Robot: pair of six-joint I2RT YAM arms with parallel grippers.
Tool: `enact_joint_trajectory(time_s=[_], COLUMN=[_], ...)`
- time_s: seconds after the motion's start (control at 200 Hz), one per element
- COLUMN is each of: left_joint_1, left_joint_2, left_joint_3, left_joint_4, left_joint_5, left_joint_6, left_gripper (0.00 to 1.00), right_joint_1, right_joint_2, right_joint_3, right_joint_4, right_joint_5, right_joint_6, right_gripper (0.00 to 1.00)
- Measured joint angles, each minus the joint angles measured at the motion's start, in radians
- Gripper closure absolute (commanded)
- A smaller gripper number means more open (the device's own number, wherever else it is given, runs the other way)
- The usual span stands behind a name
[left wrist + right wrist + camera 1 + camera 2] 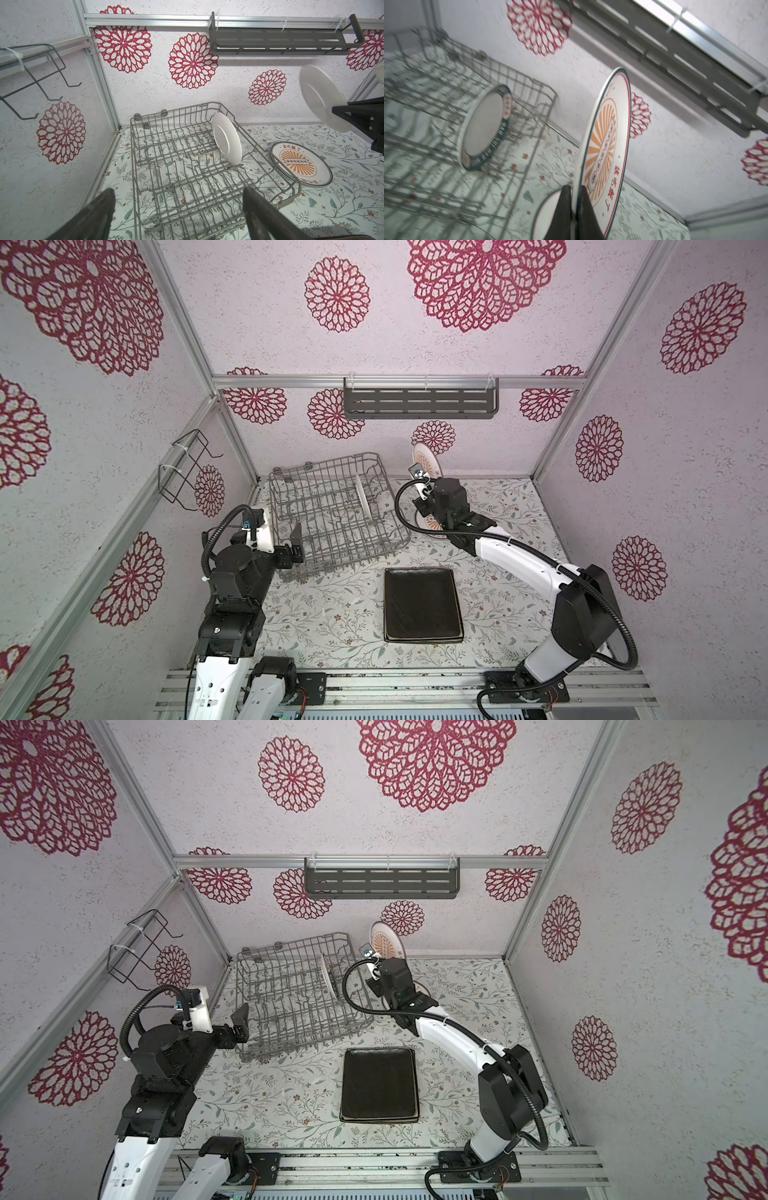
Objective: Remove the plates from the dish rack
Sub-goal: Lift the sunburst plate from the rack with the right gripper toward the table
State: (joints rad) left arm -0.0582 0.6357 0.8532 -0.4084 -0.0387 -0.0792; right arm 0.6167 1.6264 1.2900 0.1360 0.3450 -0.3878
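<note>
The right pincer (pixel 574 189) was clenched on the rim of a small round plate (pixel 606 145), holding it on edge, clear of the tabletop (pixel 324 622), with its orange sunburst face and red lettering turned to the right wrist camera. In both top views that plate (pixel 428 458) showed just above the middle of the frame, in front of the back wall and just right of the dish rack's far corner. The dish rack (pixel 328 531) sat left of centre on the tabletop, and a second round plate (pixel 226 139) stood upright between its tines near its right side, its plain white back toward the left wrist camera. Just right of the rack, a pile of round plates (pixel 301 164) lay flat on the tabletop, face up, largely covered by the right arm in a top view (pixel 432 524). The left pincer (pixel 178 193) hung released, its jaws wide apart and grasping nothing, beside the rack's near left corner. In the lower middle of both top views a stack of rectangular plates (pixel 422 603) lay flat, a dark brown one on top, apart from the rack. The right wrist view was blurred, so the rack's wires there looked smeared.
</note>
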Motion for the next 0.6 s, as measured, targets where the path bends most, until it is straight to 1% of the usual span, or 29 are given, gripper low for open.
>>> enact_joint_trajectory(time_s=[0.11, 0.245, 0.31, 0.44, 0.495, 0.6], left_joint_1=[0.0, 0.0, -0.002, -0.008, -0.008, -0.008], left_joint_2=[0.006, -0.03, -0.084, -0.249, -0.307, -0.368], left_joint_3=[-0.002, -0.045, -0.104, -0.234, -0.256, -0.264], left_joint_4=[0.0, 0.01, 0.021, 0.021, 0.004, -0.042], left_joint_5=[0.01, 0.095, 0.148, 0.227, 0.245, 0.286], left_joint_6=[0.0, 0.008, 0.016, 0.034, 0.042, 0.049], left_gripper=[0.03, 0.03, 0.03, 0.03, 0.02, 0.03], right_joint_1=[-0.034, -0.029, -0.028, -0.027, -0.028, -0.028], right_joint_2=[0.033, 0.125, 0.169, 0.232, 0.26, 0.304], right_joint_3=[-0.053, -0.072, -0.071, -0.032, 0.003, 0.062], right_joint_4=[-0.07, -0.126, -0.146, -0.198, -0.215, -0.231], right_joint_5=[0.051, 0.074, 0.074, 0.07, 0.069, 0.07], right_joint_6=[-0.076, -0.156, -0.189, -0.227, -0.239, -0.259], right_gripper=[0.99, 0.99, 0.99, 0.99, 0.99, 0.99])
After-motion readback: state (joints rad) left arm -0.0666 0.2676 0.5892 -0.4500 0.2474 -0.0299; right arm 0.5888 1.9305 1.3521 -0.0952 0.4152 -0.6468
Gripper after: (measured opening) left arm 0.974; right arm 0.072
